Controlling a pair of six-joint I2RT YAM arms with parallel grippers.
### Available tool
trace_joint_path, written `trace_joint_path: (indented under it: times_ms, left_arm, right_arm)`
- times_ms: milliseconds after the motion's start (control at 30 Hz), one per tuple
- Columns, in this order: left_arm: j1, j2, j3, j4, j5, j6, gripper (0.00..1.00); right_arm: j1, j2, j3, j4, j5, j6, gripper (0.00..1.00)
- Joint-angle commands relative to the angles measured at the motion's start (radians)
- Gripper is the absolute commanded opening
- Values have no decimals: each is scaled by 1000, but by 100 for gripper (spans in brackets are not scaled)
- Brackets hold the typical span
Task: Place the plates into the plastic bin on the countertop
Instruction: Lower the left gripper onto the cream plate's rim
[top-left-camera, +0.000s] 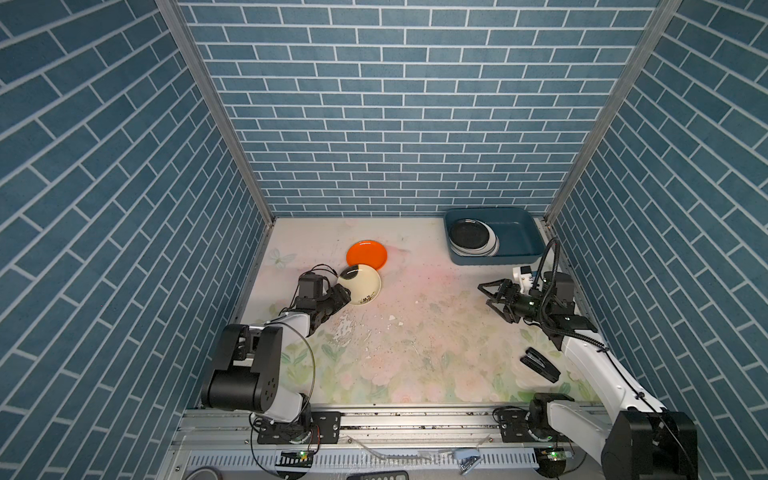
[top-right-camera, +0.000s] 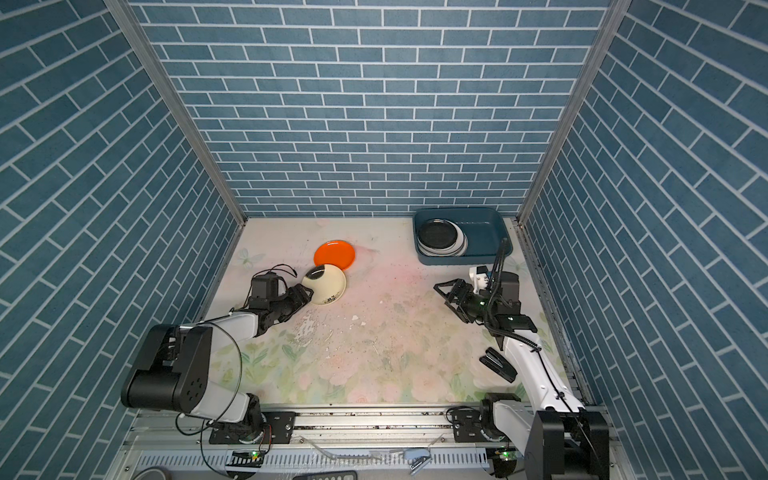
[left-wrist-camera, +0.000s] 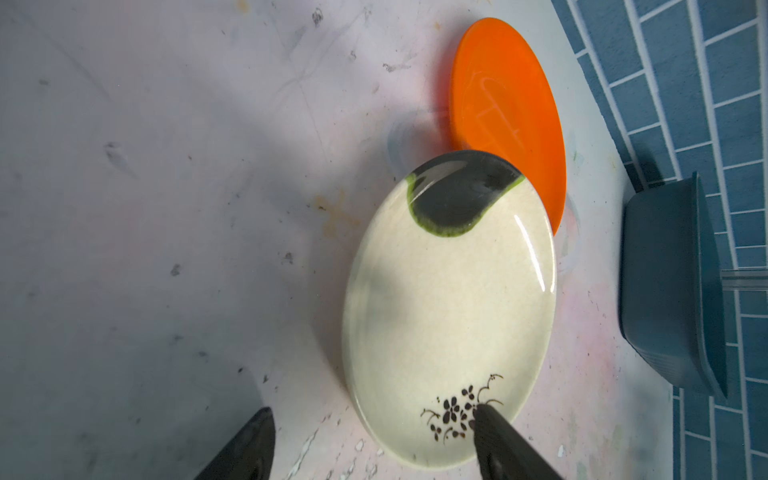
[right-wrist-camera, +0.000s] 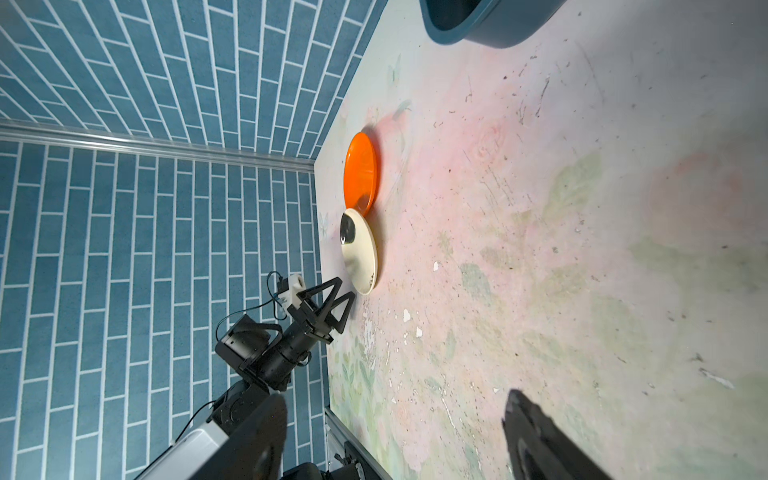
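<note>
Read the clock with 12 at the back wall, as in both top views.

Your left gripper (top-left-camera: 343, 297) is unclenched and holds nothing. It sits at the cream plate (top-left-camera: 359, 284), which lies at about 1 o'clock from it. In the left wrist view one finger (left-wrist-camera: 498, 440) reaches in over the plate's rim by the flower sprig, and the other stands outside over the countertop (top-left-camera: 415, 324). So the rim is between the jaws, but I see no pinch on it yet.

The plate is round, so no long axis matters. What matters is the 7 o'clock edge, the one facing the gripper. The 12 o'clock edge lies over the near rim of the orange plate (top-left-camera: 366, 254). I can't tell how much it leans on it. If you lift steeply, I'd expect the orange one to get nudged.

The bin (top-left-camera: 517, 235) is in the back right corner, at about 2 o'clock from the cream plate and well apart from it. Its long side runs 9 to 3. A stack with a black plate (top-left-camera: 469, 232) on top fills the 9 o'clock half, and the 3 o'clock half is bare.

Your right gripper (top-left-camera: 486, 296) hangs with its jaws spread and nothing in them, near the bin's 6 o'clock side. It is nearer the bin, but the left is the one at the plate, so the carry looks like the left arm's job. The stapler (top-left-camera: 540, 363) at 5 o'clock is out of the way.
</note>
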Motion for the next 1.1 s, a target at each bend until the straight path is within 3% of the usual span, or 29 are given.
trace_joint_path:
  times_ms: [0,33,233,633,767,1067]
  left_arm:
    - [11,42,5,87,31,-17,71]
    - [13,58,10,100,41,-18,67]
    - [36,156,9,237,118,-76,63]
    - [52,240,3,286,116,-87,55]
    - [52,246,-2,300,129,-91,40]
    - [52,218,-23,302,122,-87,32]
  right_arm:
    - [20,-23,24,6,-7,16,82]
    - [22,-25,27,3,-4,16,82]
    - [29,-21,40,-31,42,16,82]
    - [42,20,64,-32,55,15,81]
    - [45,26,65,-32,64,14,81]
    - [51,58,77,-32,67,11,80]
